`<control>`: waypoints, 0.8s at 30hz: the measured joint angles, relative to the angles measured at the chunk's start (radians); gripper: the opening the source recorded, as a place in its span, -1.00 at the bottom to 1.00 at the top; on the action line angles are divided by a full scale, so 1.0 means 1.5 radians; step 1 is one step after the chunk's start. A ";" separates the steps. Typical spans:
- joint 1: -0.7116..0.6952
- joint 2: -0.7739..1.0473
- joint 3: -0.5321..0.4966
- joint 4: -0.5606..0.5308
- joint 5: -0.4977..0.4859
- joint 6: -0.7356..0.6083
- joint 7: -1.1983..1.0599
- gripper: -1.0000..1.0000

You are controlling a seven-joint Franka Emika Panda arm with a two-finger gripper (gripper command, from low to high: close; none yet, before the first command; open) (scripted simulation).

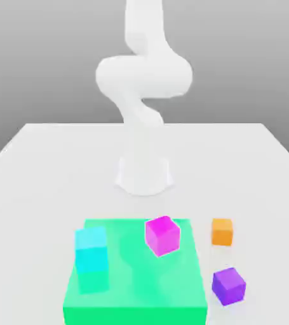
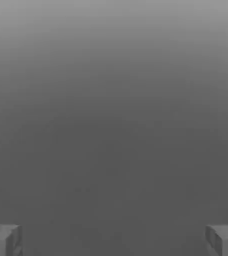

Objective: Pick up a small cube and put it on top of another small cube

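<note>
The small orange cube (image 1: 221, 231) sits on the white table (image 1: 45, 190), toward the exterior view's right and just off the green slab's edge. A small purple cube (image 1: 228, 285) of about the same size rests a little nearer the camera, apart from the orange one. In the hand view my gripper (image 2: 114, 240) is open: its two grey fingertips (image 2: 3, 240) stand far apart with nothing between them, facing a plain grey background. The white arm (image 1: 143, 76) rises from its base at the table's middle and bends upward.
A flat green slab (image 1: 136, 298) lies at the front of the table. A larger magenta cube (image 1: 162, 235) rests tilted on it, and a tall cyan block (image 1: 91, 249) stands at its left side. The arm's round base (image 1: 144, 174) is behind the slab.
</note>
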State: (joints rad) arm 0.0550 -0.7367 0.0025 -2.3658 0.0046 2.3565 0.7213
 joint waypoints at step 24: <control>0.358 0.603 0.013 -0.374 -0.036 0.492 -0.479 0.00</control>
State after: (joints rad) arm 0.5924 0.1672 0.0224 -2.9265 -0.0500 3.0943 0.0032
